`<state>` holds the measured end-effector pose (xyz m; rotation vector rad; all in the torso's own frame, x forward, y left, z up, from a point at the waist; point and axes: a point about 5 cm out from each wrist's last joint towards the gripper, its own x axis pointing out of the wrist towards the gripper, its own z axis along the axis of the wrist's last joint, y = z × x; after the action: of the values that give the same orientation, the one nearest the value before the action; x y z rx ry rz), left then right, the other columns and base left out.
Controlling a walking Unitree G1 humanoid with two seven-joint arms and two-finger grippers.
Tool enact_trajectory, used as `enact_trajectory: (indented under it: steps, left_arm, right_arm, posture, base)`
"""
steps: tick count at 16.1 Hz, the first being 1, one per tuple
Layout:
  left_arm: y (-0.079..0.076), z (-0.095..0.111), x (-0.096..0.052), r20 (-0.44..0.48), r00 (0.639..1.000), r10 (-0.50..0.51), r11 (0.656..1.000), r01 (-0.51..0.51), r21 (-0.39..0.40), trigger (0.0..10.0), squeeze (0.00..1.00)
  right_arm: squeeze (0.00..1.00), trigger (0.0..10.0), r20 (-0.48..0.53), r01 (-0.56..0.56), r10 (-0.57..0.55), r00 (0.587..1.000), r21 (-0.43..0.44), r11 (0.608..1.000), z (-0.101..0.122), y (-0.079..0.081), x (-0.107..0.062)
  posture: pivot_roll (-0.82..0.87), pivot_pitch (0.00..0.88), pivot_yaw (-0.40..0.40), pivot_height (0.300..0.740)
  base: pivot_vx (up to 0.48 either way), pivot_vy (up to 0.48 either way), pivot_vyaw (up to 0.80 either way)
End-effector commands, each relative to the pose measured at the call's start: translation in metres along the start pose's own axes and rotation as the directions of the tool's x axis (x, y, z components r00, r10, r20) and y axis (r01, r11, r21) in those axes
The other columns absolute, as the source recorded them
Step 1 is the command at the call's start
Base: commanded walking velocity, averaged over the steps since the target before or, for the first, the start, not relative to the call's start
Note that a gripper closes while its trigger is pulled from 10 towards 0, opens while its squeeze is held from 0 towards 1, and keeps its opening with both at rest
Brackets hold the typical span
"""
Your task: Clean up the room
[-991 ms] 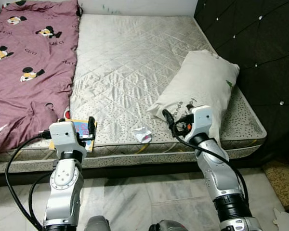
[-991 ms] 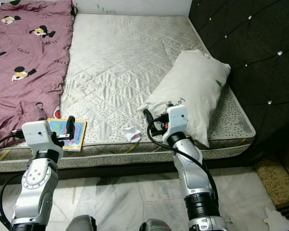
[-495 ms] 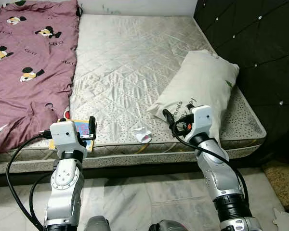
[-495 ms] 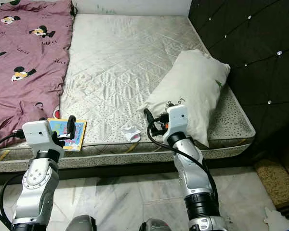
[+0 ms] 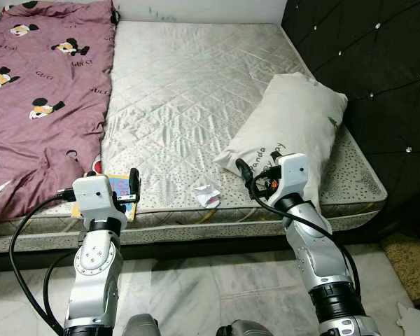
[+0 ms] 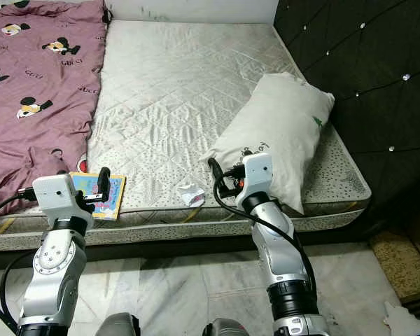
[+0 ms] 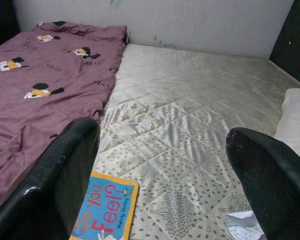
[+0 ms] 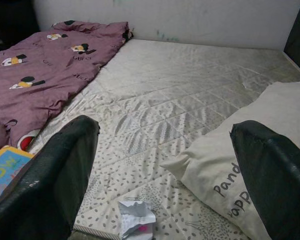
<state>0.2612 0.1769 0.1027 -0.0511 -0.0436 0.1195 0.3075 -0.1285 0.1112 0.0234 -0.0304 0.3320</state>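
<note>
Nothing shifted since earlier frames; both arms stayed raised at bed edge. Wrapper lay crumpled on mattress near front edge, between book and pillow. Left gripper spread wide above book. Right gripper spread wide, wrapper ahead, beside pillow corner. Blanket covered left side.

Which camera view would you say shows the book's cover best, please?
The left wrist view: the book lies close, its title readable between that gripper's open fingers. In the eye views the left gripper partly covers it; the right wrist view catches one corner.
</note>
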Motion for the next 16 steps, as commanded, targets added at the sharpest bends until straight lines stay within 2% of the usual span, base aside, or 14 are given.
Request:
enact_trajectory:
  steps: [1,3,6,8,13,16]
  left_arm:
    - [-0.0012,-0.0018,0.0008,-0.006,1.0,-0.002,1.0,0.002,-0.006,10.0,0.0]
    - [-0.0015,-0.0017,0.0008,-0.006,1.0,-0.005,1.0,0.005,-0.009,10.0,0.0]
    - [-0.0064,0.001,-0.001,0.013,0.998,-0.063,0.997,0.063,-0.04,10.0,0.0]
    - [-0.0066,0.0009,-0.0011,0.013,0.998,-0.062,0.997,0.062,-0.037,10.0,0.0]
    - [-0.0065,0.0008,-0.0009,0.012,0.998,-0.069,0.997,0.069,-0.043,10.0,0.0]
    - [-0.0058,-0.0001,-0.0005,0.005,0.998,-0.056,0.998,0.056,-0.034,10.0,0.0]
  right_arm:
    - [0.0,10.0,0.0,0.006,-0.006,1.0,-0.007,1.0,0.0014,-0.0033,0.001]
    - [0.0,10.0,0.005,-0.003,0.003,1.0,-0.017,1.0,0.0023,-0.0029,0.0013]
    - [0.0,10.0,-0.003,0.003,-0.003,1.0,-0.015,1.0,0.001,-0.0034,0.001]
    - [0.0,10.0,-0.005,0.001,-0.001,1.0,-0.02,1.0,0.0009,-0.0033,0.001]
    - [0.0,10.0,-0.003,-0.008,0.008,1.0,-0.033,0.999,0.0005,-0.0026,0.0002]
    - [0.0,10.0,-0.007,0.007,-0.007,1.0,-0.023,1.0,-0.0005,-0.0042,0.0004]
  posture:
    - [-0.01,0.056,-0.038,0.74]
    - [-0.01,0.056,-0.038,0.74]
    - [-0.01,0.055,-0.038,0.74]
    - [-0.01,0.054,-0.039,0.74]
    - [-0.01,0.055,-0.037,0.74]
    - [-0.01,0.054,-0.036,0.74]
  base:
    - [0.0,0.0,0.0]
    - [0.0,0.0,0.0]
    - [0.0,0.0,0.0]
    - [0.27,0.0,0.0]
    - [0.267,0.0,0.71]
    - [0.086,0.0,0.15]
